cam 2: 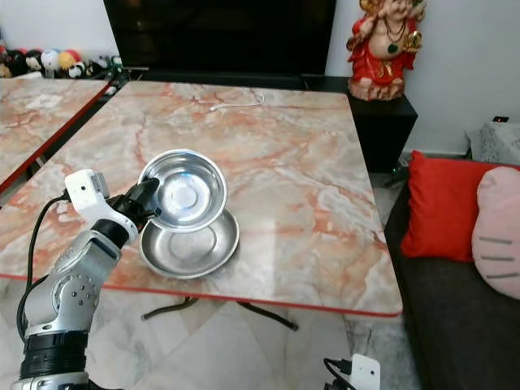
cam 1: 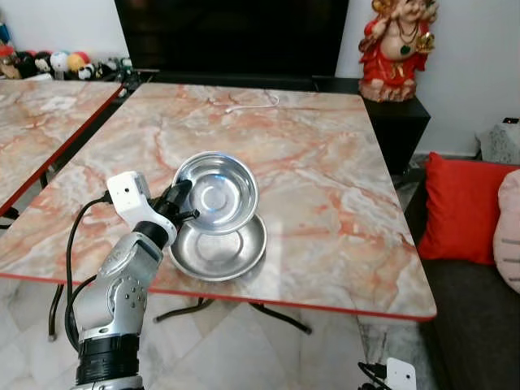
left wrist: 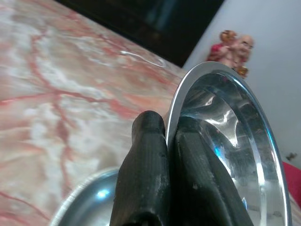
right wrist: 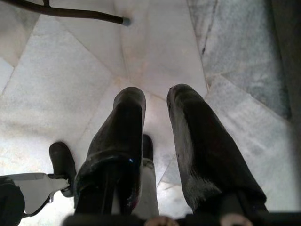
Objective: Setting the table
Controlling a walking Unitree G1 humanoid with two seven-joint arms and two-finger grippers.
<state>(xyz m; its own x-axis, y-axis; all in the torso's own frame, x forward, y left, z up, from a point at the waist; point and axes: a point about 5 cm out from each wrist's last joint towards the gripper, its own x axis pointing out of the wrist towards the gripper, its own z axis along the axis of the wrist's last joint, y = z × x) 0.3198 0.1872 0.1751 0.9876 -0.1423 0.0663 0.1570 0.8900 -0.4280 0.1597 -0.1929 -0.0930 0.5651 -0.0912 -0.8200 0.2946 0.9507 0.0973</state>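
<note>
The left gripper (cam 1: 180,203) pinches the rim of a tilted steel bowl (cam 1: 216,192) above a second steel bowl (cam 1: 218,249) on the marble table (cam 1: 325,187). The right gripper (right wrist: 155,106) hangs idle over the floor, fingers apart.

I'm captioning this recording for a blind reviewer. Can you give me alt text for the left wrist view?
The left pincer is shut on the rim of a shiny steel bowl, holding it tilted above a second steel bowl on the marble table. A white cable and red figurine lie beyond.

On the table (cam 1: 325,162), near its near edge, the upper bowl (cam 1: 216,192) tilts over the lower bowl (cam 1: 218,252); a figurine (cam 1: 398,49) stands far right.
</note>
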